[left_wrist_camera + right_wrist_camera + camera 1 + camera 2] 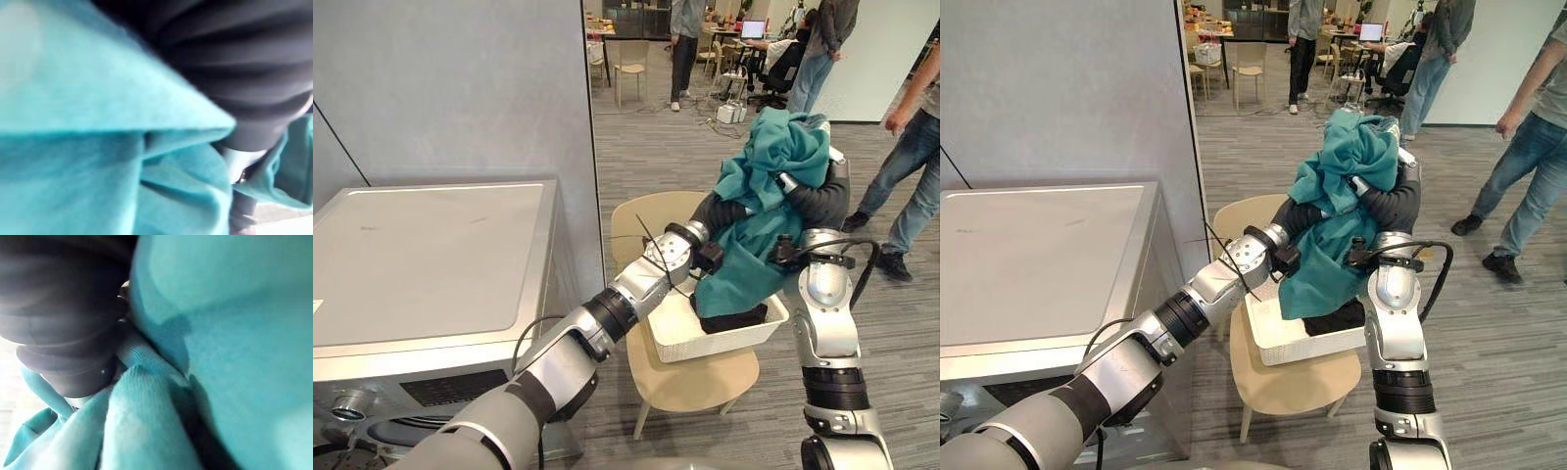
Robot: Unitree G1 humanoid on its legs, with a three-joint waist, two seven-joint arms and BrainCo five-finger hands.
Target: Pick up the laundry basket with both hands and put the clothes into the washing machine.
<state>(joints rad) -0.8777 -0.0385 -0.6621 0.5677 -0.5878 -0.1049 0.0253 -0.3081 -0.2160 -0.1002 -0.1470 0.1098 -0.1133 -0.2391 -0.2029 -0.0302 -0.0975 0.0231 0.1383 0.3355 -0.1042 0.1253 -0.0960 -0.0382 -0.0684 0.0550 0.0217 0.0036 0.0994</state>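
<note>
Clothes [773, 157] drape over left hand [722, 211] and right hand [822, 201]; grasp cannot be told.

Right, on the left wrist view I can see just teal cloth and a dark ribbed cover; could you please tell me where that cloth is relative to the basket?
Observer: The teal garment is raised above the white laundry basket and draped over the left hand and the right hand. Its lower end reaches down to the basket.
Operator: Thank you. Where does the basket sit?
Observer: It rests on a beige chair, beside the washing machine on the robot's left.
Operator: Is anything else in the basket?
Observer: Yes, a dark garment lies in it, under the teal one.
</note>
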